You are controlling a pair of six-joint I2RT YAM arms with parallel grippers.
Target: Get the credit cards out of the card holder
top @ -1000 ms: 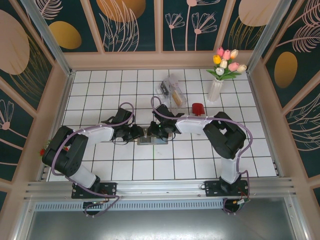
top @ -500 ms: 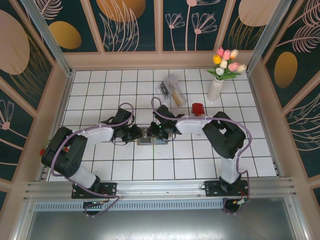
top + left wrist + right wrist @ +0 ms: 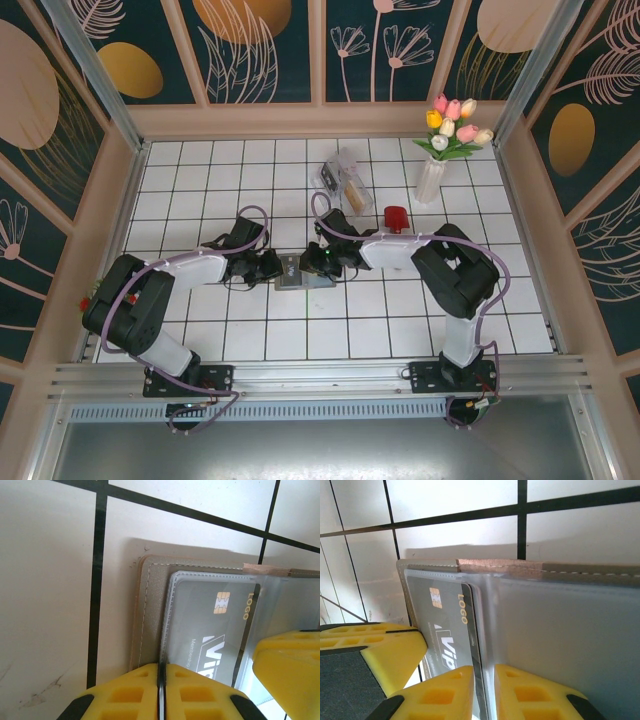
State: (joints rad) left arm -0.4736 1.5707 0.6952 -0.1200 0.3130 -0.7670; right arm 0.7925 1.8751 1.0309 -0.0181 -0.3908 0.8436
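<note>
Pinching flat, the left tool had its yellow pads pressed together on the outer edge of the clear sleeve of the card holder. The right tool was closed to a narrow slit over the sleeve's middle seam, with the edge of the credit card running into it. The holder lay open near the middle of the table, somewhat toward its near edge. I judged the holder light and floppy and its sleeve slick. The card looked stiff and thin, best taken by a bared edge.
</note>
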